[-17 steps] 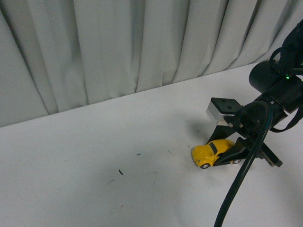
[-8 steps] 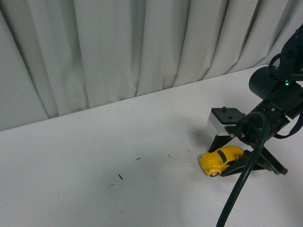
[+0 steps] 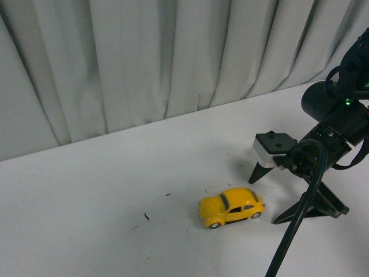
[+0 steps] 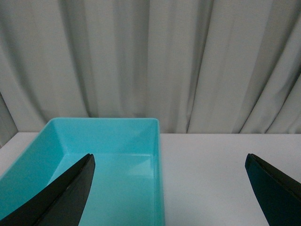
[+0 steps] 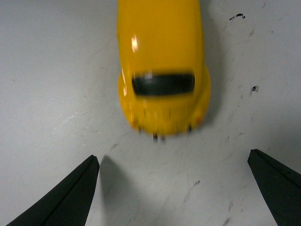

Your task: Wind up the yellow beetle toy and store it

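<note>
Front view: the right claw (image 3: 264, 201) is spread wide open with nothing in it, tips angled down at the white counter (image 3: 86, 196). The yellow beetle toy (image 3: 231, 208) sits on its wheels just past the open tips, clear of both fingers, tail end toward the claw. The right wrist view shows the same, a bit blurry. The toy's dark rear window (image 5: 162, 83) sits centred ahead of the gap, with a few dark scuffs (image 5: 254, 88) on the counter nearby. On the left wrist view, the left claw (image 4: 170, 157) is wide open and empty too. A teal bin (image 4: 113, 136) sits ahead of it, off toward one finger. A pale curtain (image 3: 144, 57) hangs behind it all.
</note>
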Motion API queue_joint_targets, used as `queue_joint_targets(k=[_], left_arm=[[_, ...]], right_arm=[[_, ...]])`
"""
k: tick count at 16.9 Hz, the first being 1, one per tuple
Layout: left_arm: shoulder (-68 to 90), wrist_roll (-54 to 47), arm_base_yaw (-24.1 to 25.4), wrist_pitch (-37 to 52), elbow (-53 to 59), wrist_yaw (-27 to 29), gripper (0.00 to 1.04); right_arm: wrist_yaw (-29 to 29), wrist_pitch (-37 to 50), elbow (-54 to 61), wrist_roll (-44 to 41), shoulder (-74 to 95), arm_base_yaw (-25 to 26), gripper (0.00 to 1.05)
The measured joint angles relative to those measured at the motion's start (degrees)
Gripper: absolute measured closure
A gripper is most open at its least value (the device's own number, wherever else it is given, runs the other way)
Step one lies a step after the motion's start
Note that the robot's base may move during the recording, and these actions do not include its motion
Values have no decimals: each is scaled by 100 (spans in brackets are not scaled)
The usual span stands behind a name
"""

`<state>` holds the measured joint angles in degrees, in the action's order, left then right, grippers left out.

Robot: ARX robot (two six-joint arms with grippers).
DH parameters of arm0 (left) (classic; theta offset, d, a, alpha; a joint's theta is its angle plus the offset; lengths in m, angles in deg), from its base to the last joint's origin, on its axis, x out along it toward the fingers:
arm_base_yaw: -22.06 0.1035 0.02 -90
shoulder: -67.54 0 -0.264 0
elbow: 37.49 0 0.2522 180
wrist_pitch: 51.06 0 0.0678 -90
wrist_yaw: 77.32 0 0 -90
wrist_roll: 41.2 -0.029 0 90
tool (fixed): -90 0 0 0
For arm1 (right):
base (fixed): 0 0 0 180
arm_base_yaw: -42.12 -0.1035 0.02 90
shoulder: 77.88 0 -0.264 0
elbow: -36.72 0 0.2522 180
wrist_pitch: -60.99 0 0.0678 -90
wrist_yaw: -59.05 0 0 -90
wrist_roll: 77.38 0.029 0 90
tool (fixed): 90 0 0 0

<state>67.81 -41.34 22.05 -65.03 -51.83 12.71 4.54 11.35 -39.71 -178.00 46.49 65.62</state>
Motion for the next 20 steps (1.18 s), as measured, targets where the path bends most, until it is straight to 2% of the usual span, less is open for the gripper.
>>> queue_joint_targets(k=[15,20], left_arm=[[0,0,0,0,2,0,7],[0,-2,0,0,2,0,7]], right_arm=[[-52,39,179,48,-345,-214,7],[46,-37,-149,50,-887,-291,7]])
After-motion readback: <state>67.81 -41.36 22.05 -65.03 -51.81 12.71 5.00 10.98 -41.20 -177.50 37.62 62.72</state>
